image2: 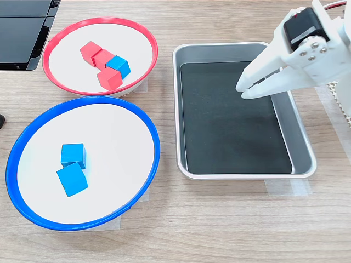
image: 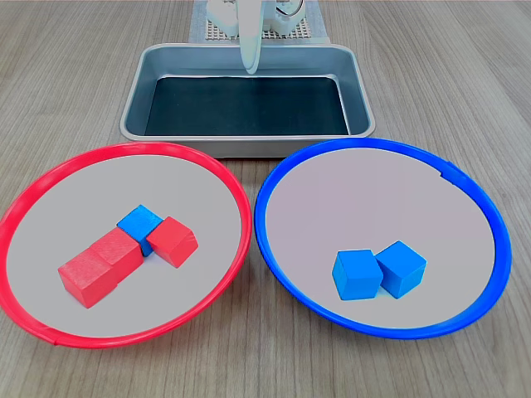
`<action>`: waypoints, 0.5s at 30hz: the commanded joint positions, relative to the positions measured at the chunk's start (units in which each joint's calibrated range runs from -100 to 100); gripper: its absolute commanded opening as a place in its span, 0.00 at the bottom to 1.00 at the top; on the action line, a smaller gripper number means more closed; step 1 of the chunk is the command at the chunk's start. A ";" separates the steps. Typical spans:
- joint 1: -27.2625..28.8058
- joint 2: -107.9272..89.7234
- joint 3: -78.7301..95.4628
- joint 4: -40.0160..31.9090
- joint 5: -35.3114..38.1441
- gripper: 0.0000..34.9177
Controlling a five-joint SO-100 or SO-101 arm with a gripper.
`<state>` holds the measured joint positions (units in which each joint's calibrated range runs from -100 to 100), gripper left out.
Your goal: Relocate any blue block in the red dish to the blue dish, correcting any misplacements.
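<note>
Going left to right in the first exterior view: the red dish (image: 50, 195) holds three red cubes (image: 104, 261) with the blue block (image: 138, 222) wedged touching them. It looks light, rigid and probably smooth, so pinching its free flat sides seems best. Right of the red dish, the blue dish (image: 477, 199) holds two blue cubes (image: 377, 270). The hand (image2: 244, 89) hangs closed and empty over the metal tray (image2: 299, 139).

First exterior view faces the arm, low and close; second exterior view looks down sidelong; both share the dishes.
</note>
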<state>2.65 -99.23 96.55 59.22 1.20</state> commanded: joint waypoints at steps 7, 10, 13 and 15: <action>-0.35 0.26 -0.19 -0.32 0.39 0.01; -0.35 0.68 -0.56 -1.07 0.83 0.01; -0.16 2.39 -3.38 -1.31 1.22 0.01; -0.16 5.29 -6.93 -1.73 1.42 0.01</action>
<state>2.65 -96.42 95.28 58.48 2.32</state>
